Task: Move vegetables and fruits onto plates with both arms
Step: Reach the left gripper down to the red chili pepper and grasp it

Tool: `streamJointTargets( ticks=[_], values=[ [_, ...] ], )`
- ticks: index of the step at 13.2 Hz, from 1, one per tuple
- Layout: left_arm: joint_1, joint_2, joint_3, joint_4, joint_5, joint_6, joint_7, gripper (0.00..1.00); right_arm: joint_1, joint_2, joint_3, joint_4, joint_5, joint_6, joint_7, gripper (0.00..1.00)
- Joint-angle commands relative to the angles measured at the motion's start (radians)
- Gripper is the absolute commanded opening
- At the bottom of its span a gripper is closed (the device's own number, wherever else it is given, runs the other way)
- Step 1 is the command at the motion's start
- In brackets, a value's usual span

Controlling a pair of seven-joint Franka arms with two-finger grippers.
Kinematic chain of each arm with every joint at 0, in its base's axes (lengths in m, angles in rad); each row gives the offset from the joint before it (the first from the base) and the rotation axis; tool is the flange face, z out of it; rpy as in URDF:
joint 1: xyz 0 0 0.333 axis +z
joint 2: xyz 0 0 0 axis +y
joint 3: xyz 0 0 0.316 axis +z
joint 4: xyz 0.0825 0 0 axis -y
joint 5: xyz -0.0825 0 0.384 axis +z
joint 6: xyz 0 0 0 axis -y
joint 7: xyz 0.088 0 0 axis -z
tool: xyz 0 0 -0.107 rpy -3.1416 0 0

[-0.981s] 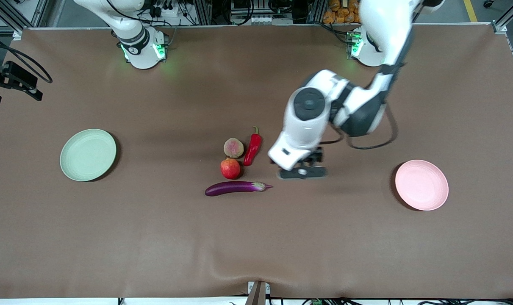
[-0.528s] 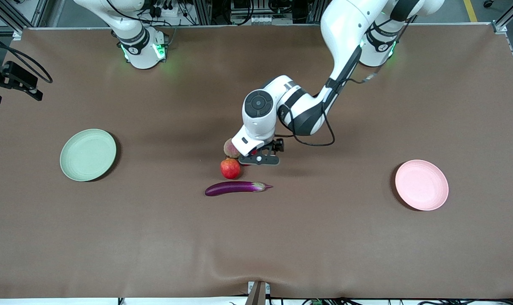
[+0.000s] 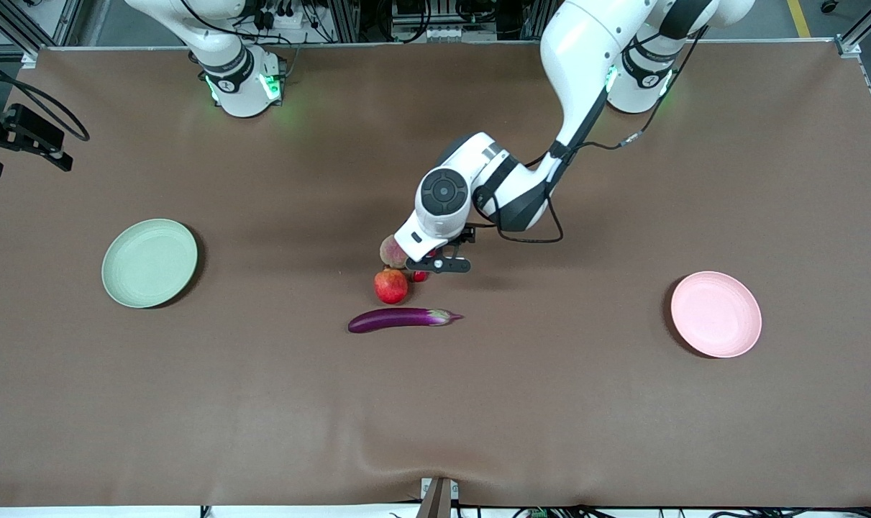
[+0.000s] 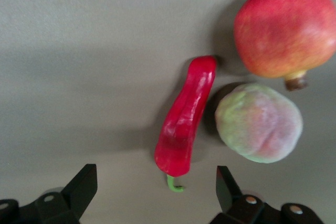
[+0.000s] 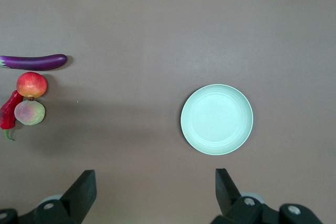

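Left gripper [image 3: 435, 265] hovering low over the shiny red chili pepper with green stem [image 4: 185, 120], jaws spread wide to either side of it and touching nothing. Chili lying on the brown surface [image 3: 435, 417] just beside the round dull yellow-green fruit with pink blush [image 4: 259, 122], close to the round red pomegranate [image 3: 391, 285]. Long slim glossy purple eggplant [image 3: 400, 319] resting nearer the front camera than the pomegranate. Right gripper [image 5: 152, 195] waiting high above the surface, jaws released, looking down on the pale green round plate [image 5: 217, 119]. Pale pink round plate [image 3: 716, 314] sitting toward the left arm's end, well apart from the produce.
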Motion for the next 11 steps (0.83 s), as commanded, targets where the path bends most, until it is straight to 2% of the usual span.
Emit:
streamJointTargets(
  ticks=[1,10,11],
  values=[
    [0.003,-0.003,-0.002,-0.029,0.019,-0.006,0.050,1.00,-0.016,-0.028,0.010,-0.024,0.009,0.006,0.010,1.00],
    [-0.017,0.075,0.001,-0.022,0.016,0.087,-0.008,1.00,-0.014,-0.028,0.011,-0.026,0.009,0.005,0.010,1.00],
    [-0.017,0.082,0.001,-0.022,0.016,0.107,-0.029,0.92,-0.014,-0.028,0.010,-0.026,0.009,0.005,0.010,1.00]
  ],
)
